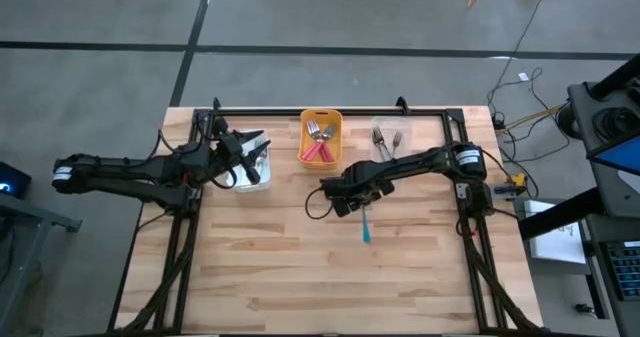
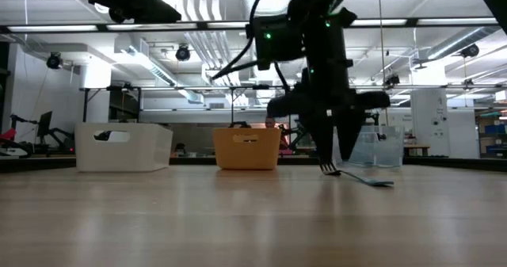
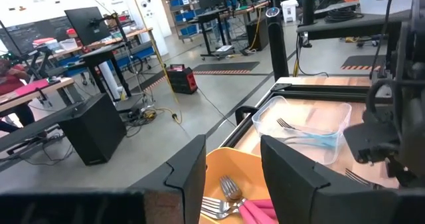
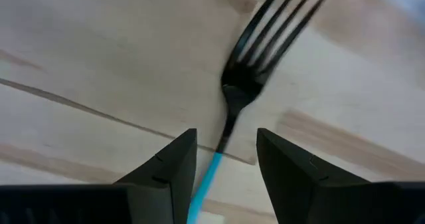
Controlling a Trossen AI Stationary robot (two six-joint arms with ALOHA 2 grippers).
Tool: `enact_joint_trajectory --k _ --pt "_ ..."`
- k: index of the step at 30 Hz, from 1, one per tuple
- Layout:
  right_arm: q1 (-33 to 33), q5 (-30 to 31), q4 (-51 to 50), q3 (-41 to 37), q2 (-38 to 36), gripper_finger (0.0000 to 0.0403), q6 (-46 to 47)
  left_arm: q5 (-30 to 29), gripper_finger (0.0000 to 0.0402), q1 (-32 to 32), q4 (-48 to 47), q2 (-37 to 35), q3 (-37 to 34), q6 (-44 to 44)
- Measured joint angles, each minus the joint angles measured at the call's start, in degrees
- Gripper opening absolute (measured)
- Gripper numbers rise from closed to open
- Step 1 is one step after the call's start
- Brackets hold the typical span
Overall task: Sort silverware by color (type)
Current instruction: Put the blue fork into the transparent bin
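My right wrist view shows the fork's tines on the wood: the blue-handled fork [image 4: 234, 98] lies between my right gripper's [image 4: 226, 161] parted fingers, ungrasped. From above, my right arm reaches left to mid-table, the fork [image 1: 366, 224] just below it. My left gripper [image 3: 232, 177] hovers parted and empty over the white bin [image 1: 250, 169] at far left. The orange bin [image 1: 321, 139] holds pink-handled forks [image 1: 320, 147] (the clear bin [image 3: 302, 127] holds blue ones)
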Motion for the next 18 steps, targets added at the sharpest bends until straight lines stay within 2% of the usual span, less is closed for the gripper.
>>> enact_joint_trajectory --k 12,18 --pt "1.1 -1.9 13.2 -10.1 -0.4 0.0147 5.3 0.0 0.0125 0.0 0.0 0.0 0.0 0.0" --pt "1.1 -1.3 14.2 -10.5 -0.3 0.011 5.8 0.0 0.0125 0.0 0.0 0.0 0.0 0.0"
